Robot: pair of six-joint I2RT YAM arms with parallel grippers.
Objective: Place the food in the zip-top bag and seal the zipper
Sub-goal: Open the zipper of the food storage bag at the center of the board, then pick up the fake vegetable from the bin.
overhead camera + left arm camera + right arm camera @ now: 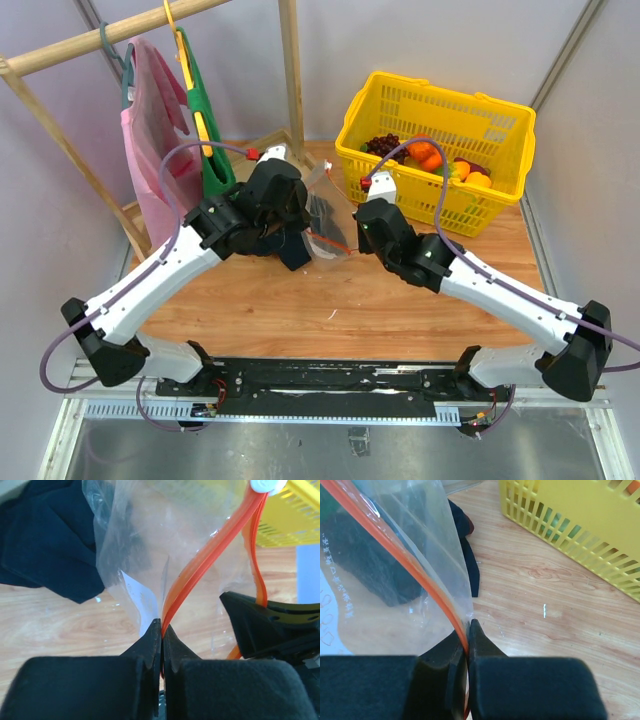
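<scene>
1. The left gripper [161, 630] is closed, its two black fingers pinched flat on the orange-red zipper [210, 550] of the clear zip-top bag [145, 530], as seen from the left wrist.
2. The right gripper [468, 630] is likewise clamped tight on the zipper, gripping the strip where it meets the bag's crinkled edge.
3. From above, the bag hangs between the two grippers over the middle of the wooden tabletop [300, 300], ahead of both arms.
4. In the left wrist view, two bands of the zipper run apart from each other. One leads down into the left gripper and the other passes behind the right gripper's black body.
5. The food [440, 160] sits in a yellow basket [440, 95] at the far right of the tabletop, just beyond the right gripper. An orange piece, a dark bunch and a yellow piece show over the rim.
6. A dark cloth [45, 540] lies on the tabletop behind the bag, partly seen through the plastic. A white label [137, 592] shows on the bag near the left gripper.
7. A wooden rack [290, 70] at the far left carries a pink garment [150, 150] and a green hanger [205, 130].
</scene>
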